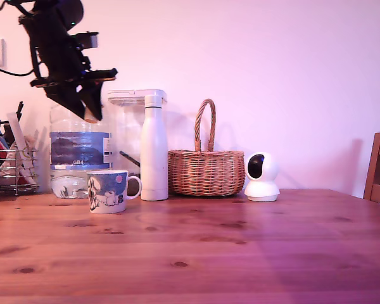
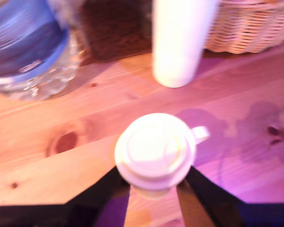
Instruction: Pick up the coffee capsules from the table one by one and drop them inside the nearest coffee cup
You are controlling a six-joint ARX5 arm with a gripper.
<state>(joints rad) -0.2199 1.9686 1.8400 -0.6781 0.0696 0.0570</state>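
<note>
While I am hovering high above coffee cup (image 1: 107, 190), left on counter (image 1: 240, 247), pincer (image 1: 92, 114) is gripping pale capsule (image 2: 150, 191); release off-centre risking rim bounce, capsule rolling toward bottle (image 1: 154, 152).

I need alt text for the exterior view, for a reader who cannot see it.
A black robot arm's gripper hangs above a white cartoon-print coffee cup on a wooden table. Behind stand a water jug, white bottle, wicker basket and small white camera.
</note>
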